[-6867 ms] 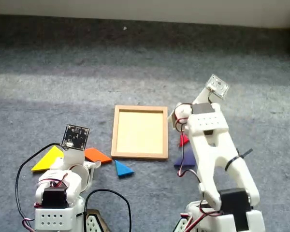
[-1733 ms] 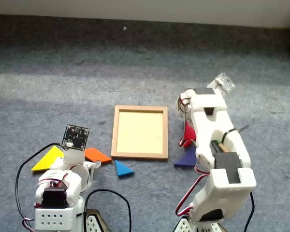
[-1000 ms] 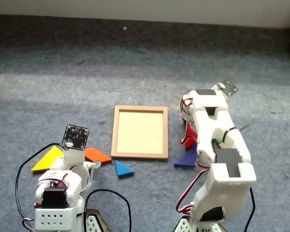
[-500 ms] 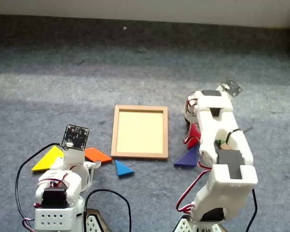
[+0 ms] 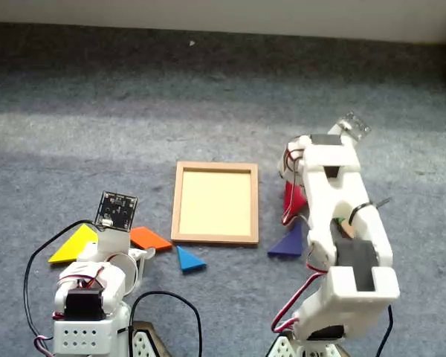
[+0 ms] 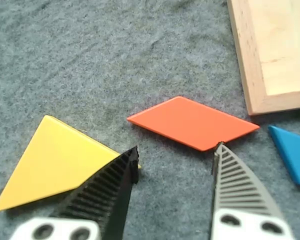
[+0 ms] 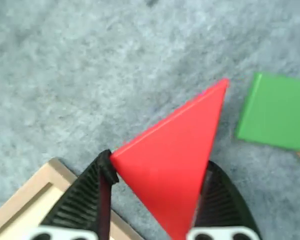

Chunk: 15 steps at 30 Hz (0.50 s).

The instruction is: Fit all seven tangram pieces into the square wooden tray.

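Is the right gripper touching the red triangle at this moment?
Touching. In the right wrist view, both fingers of the right gripper sit flush against opposite edges of the red triangle, with no gap showing.

Soft even daylight — paler band crossing carpet mid-frame, darker strip along far edge; faint shadows.

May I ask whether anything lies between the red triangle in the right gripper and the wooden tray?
Nothing visible does: only bare carpet separates the red triangle, in the right gripper, from the empty tray.
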Available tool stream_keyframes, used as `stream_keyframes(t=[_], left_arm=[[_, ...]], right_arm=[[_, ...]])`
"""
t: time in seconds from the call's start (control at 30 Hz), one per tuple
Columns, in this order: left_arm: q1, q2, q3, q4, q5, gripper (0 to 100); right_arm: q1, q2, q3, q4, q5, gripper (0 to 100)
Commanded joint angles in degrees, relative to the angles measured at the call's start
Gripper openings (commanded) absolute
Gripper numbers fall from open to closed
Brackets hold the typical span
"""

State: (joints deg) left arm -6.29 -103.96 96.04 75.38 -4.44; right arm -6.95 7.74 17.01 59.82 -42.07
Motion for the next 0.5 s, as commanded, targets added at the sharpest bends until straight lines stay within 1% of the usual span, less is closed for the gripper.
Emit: stream_keyframes(t=[0.0,0.1,0.23,0.33,0.47], left_arm=[[0.9,-0.4,1.1,0.3,-0.2,24],[0.9,-0.4,1.1,0.3,-0.2,24],[0.9,-0.4,1.1,0.3,-0.2,24],[0.9,-0.4,1.1,0.3,-0.2,24],[0.9,-0.4,1.1,0.3,-0.2,24]], right_arm=[[-2.9,-7.9,-1.7,1.2,0.7,5.8],[-4.8,-10.9,-1.7,1.4,1.3,5.8],[-7.6,-13.8,-1.9,3.4,8.1,5.8],[-9.4,-14.7,-2.0,5.7,8.7,5.8],[-10.5,-14.7,-1.6,5.8,8.9,5.8]])
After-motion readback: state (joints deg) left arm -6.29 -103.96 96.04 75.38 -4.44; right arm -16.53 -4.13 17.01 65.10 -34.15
